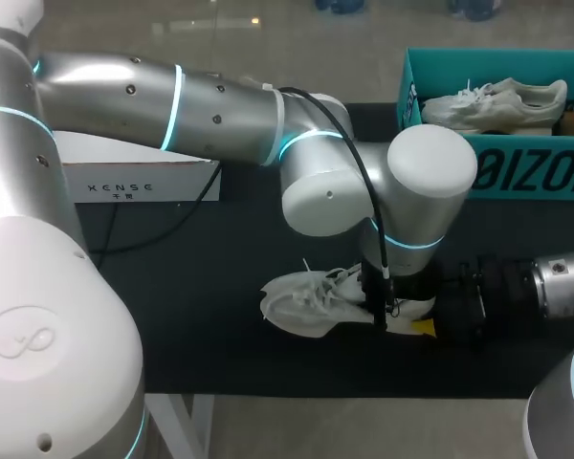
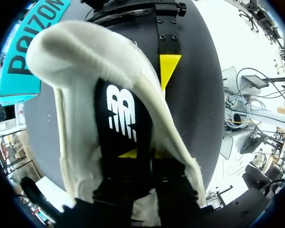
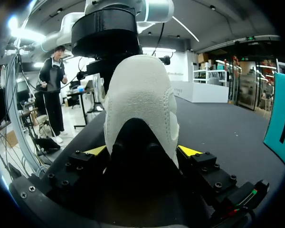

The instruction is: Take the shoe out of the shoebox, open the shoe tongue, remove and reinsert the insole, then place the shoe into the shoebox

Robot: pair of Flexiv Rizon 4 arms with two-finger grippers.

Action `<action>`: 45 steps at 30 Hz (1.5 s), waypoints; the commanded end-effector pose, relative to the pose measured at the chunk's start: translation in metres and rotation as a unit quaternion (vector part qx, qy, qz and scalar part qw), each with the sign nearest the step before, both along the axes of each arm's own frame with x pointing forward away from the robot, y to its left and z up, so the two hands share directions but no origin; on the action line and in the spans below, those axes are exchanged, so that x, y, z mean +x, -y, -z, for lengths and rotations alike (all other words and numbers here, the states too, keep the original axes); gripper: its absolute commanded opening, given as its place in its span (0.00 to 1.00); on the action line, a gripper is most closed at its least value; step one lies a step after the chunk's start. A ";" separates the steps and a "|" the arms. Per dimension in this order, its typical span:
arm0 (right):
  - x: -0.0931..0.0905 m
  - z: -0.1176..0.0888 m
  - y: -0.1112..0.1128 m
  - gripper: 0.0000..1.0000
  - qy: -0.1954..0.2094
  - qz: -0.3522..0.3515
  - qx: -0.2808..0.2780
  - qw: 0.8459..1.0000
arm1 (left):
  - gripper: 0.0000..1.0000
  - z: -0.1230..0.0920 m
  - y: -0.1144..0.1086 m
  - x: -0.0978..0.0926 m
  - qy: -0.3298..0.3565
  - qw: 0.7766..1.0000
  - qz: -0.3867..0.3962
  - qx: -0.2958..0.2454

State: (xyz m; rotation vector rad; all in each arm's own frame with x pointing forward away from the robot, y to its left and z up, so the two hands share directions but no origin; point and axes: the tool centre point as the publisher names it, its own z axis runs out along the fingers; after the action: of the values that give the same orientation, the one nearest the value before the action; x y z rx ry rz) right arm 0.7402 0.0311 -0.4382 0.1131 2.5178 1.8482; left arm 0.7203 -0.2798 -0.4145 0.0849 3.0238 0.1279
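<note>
Shoe: white mesh trainer (image 1: 306, 301) with white laces loose and splayed toward the toe. It has a stitched, padded heel and a cream lining round the collar.
Shoe position: on the table, in front of the shoebox and well apart from it. The toe points toward my left and the heel toward my right.
Insole: black (image 2: 123, 118) with a white logo. It lies inside the shoe and shows through the wide opening.
Right gripper: (image 3: 142, 151) lies low along the table from my right, clenched on the heel of the shoe. One yellow tip presses each side of the heel.
Left gripper: (image 2: 145, 154) points straight down into the shoe's opening, over the insole near the heel end. Whether it grasps the insole cannot be told.
Left arm: enters from my left and crosses past the middle of the table. Its wrist stands above the shoe.
Table: black top (image 1: 220, 287). Its pale front edge shows at the near side.
White box: long and flat (image 1: 139, 177), at the far left of the table and partly under the left arm.
Cable: black (image 1: 172, 222), lying on the table just in front of the white box.
Shoebox: teal (image 1: 531, 172) with no lid and dark lettering on its near wall. It stands at the table's far right.
In the shoebox: one other shoe (image 1: 497, 100), pale grey-white, with its laces uppermost.
</note>
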 end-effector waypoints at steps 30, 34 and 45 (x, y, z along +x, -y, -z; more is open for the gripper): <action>-0.002 0.003 -0.003 0.00 0.000 0.001 -0.001 1.000 | 0.00 -0.053 -0.006 0.008 0.106 0.992 -0.028 -0.061; -0.002 0.003 -0.003 0.00 0.000 0.001 -0.001 1.000 | 0.00 -0.064 -0.010 0.009 0.109 0.991 -0.033 -0.072; -0.002 0.003 -0.003 0.00 0.000 0.001 -0.001 1.000 | 0.00 -0.072 -0.029 0.007 0.071 0.989 -0.044 -0.120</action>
State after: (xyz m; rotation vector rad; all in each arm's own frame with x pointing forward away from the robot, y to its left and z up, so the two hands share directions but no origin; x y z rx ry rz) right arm 0.7393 0.0317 -0.4377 0.1127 2.5182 1.8504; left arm 0.7226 -0.2665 -0.3434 -0.0978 2.8538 -0.1282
